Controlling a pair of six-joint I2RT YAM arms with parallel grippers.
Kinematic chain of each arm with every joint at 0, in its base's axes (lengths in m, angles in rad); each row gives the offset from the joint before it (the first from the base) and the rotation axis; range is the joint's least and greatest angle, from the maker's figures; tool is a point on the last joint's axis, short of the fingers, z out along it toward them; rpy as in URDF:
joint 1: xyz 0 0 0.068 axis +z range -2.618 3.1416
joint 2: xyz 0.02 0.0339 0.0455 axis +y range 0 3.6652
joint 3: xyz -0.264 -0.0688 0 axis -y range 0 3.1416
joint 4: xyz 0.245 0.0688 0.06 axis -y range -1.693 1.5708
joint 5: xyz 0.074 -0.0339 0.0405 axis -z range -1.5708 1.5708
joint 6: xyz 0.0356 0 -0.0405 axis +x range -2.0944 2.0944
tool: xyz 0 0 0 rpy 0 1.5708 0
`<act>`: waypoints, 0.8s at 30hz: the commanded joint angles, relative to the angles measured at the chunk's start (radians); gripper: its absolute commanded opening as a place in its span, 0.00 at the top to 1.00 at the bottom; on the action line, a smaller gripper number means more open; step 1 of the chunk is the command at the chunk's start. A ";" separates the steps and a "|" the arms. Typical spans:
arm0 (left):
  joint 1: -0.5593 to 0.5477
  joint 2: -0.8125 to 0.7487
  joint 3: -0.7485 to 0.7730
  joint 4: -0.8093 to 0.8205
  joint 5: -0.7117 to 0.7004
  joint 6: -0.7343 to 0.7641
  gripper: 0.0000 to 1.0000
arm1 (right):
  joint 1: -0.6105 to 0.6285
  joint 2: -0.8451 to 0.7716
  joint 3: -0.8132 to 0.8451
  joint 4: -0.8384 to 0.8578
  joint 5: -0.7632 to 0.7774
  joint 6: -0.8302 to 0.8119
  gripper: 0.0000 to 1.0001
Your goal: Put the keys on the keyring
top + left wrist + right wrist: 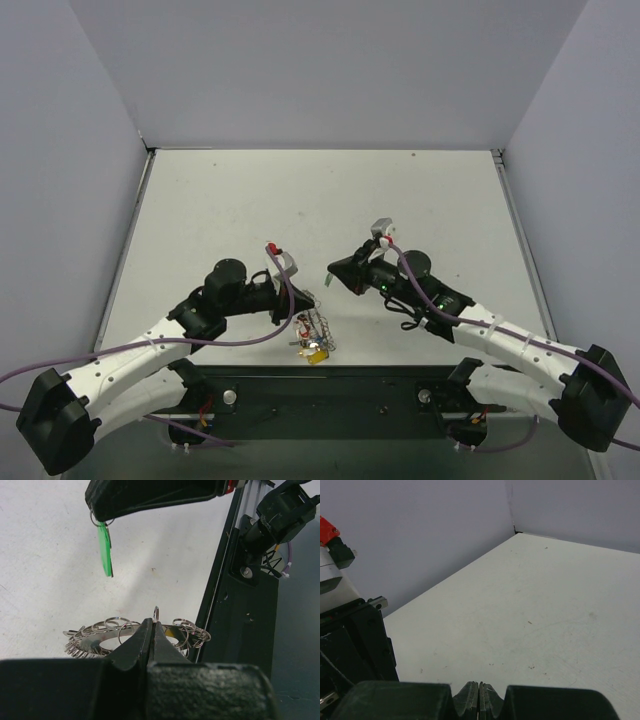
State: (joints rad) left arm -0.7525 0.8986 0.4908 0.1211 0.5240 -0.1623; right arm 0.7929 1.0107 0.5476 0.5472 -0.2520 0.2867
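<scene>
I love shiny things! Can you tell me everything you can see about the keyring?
The keyring is a flat, shiny silver metal ring, fringed all round with many small wire loops. The left wrist view shows it almost edge-on, close to the near edge of the table. The left gripper is shut on its near rim, and one small loop pokes up just above the fingertips. Something yellow shows at the ring. It hangs from the left gripper, clear of the table.
</scene>
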 commanded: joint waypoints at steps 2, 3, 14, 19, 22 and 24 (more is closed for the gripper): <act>-0.007 -0.012 -0.004 0.147 -0.061 -0.048 1.00 | 0.042 0.009 -0.043 0.172 0.009 -0.072 1.00; -0.005 -0.013 -0.021 0.163 -0.076 -0.065 1.00 | 0.051 0.012 -0.052 0.201 0.025 -0.070 1.00; -0.010 -0.064 -0.090 0.258 -0.180 -0.131 1.00 | 0.100 0.020 -0.086 0.275 -0.001 -0.107 1.00; -0.010 -0.082 -0.101 0.250 -0.190 -0.125 1.00 | 0.089 -0.034 -0.017 0.041 -0.007 -0.112 1.00; -0.010 -0.089 -0.110 0.261 -0.200 -0.126 1.00 | 0.065 -0.043 0.000 -0.009 -0.154 -0.139 1.00; -0.010 -0.087 -0.118 0.279 -0.211 -0.140 1.00 | 0.049 -0.043 0.003 -0.009 -0.214 -0.130 1.00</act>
State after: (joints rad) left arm -0.7578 0.8303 0.3759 0.3000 0.3428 -0.2817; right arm 0.8680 0.9936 0.4976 0.5568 -0.3054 0.1772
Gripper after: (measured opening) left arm 0.023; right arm 0.032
